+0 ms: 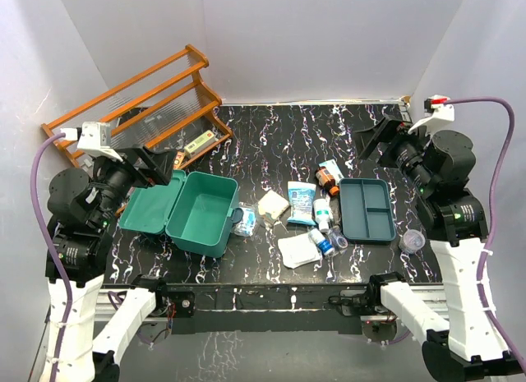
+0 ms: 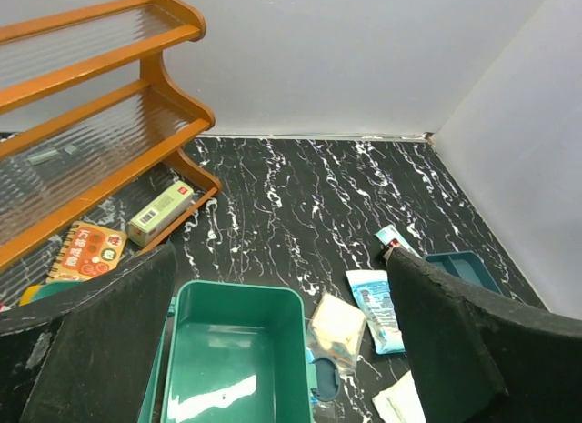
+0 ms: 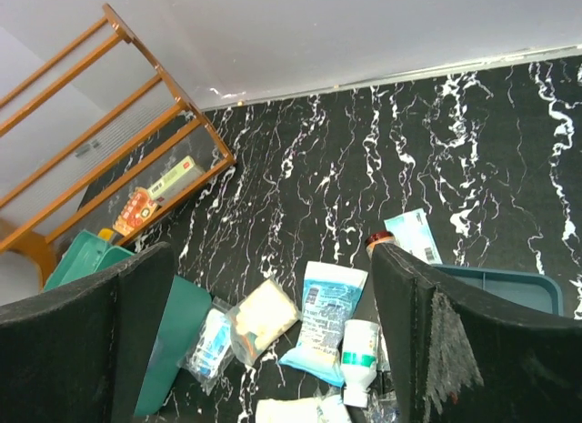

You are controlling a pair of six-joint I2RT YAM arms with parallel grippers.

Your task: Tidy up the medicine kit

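- Medicine kit (image 1: 201, 208) sits open at the left of the table, its lid swung out to the left and its tub bare.
- Left gripper (image 1: 153, 170) hovers over that lid with jaws spread wide and nothing held. A straight drop could strike the lid or shove the kit.
- Right gripper (image 1: 380, 137) is likewise released and empty, above the far right, well apart from the supplies.
- Loose supplies crowd between the kit and the divided tray (image 1: 367, 211). The white bottle (image 1: 322, 211) looks to lie on its side, so a nudge may roll it.
- Flat items like the blue sachet (image 1: 302, 203) may slip under the fingertips.
- Both arms reaching into that pile could collide.
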